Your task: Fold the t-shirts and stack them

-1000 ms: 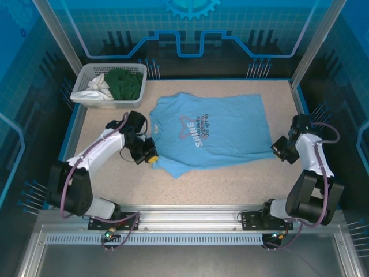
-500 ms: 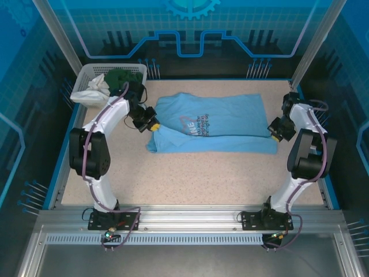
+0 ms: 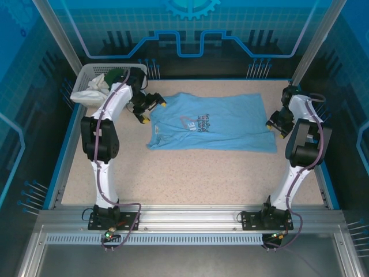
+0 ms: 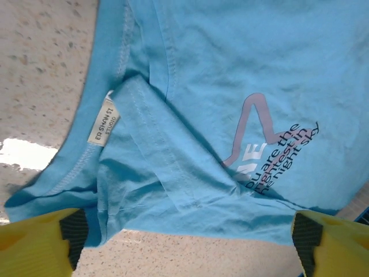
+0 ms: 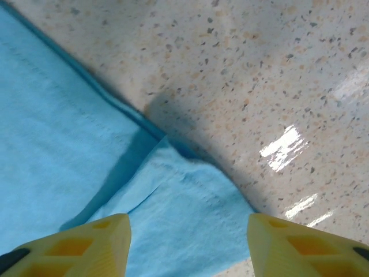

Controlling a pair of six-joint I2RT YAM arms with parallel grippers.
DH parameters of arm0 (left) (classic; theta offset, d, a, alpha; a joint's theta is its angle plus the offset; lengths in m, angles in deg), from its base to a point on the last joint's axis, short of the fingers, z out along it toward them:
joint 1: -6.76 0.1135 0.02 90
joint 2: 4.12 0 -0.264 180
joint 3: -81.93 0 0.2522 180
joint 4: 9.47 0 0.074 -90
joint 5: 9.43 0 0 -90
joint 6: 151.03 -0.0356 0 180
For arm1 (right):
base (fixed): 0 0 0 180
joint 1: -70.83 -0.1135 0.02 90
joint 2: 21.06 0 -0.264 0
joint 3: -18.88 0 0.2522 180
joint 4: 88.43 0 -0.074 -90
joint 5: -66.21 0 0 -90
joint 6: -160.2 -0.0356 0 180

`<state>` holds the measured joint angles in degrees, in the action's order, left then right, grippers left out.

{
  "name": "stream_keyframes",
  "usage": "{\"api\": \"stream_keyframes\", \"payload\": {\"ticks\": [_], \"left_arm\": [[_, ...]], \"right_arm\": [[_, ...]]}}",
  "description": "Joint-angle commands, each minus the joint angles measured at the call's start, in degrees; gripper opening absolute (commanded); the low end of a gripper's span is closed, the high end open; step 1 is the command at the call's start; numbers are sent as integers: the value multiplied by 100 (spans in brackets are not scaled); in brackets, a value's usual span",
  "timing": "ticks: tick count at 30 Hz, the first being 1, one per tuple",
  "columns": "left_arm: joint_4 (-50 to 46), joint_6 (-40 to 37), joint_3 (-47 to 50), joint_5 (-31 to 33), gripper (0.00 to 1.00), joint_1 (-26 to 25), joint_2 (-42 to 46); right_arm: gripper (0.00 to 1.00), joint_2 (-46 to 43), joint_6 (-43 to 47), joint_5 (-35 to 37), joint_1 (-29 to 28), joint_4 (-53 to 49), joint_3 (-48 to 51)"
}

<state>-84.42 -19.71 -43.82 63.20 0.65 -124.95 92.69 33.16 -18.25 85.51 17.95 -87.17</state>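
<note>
The blue shirt (image 3: 213, 124) lies with only a strip of its near side folded over on the table (image 3: 190, 173), toward its far side, with the chest print partly showing at the fold. The left tool (image 3: 153, 112) hangs over the collar end with its jaws wide apart, clamping nothing. The right tool (image 3: 275, 127) hangs over the shirt's opposite edge, its jaws also apart and empty. In the far left corner a basket (image 3: 86, 72) holds a white garment (image 3: 93, 88) and a green garment (image 3: 117, 75).
</note>
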Motion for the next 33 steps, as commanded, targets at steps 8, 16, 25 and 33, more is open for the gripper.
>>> {"api": "stream_keyframes", "payload": {"ticks": [8,16,25,33], "left_arm": [[1513,191,4148,-826,73,-268,2391],[3467,2120,5614,-1233,76,-319,2993],[4369,3738,5699,-481,66,-448,2826],[4274,4163,5672,-59,58,-695,2628]], "right_arm": [[53,-1974,118,-1007,-475,1184,2436],[49,-1951,223,-1196,-748,1583,2980],[47,-1673,206,-1178,-798,1670,2945],[46,-1559,126,-1118,-823,1635,2849]]}}
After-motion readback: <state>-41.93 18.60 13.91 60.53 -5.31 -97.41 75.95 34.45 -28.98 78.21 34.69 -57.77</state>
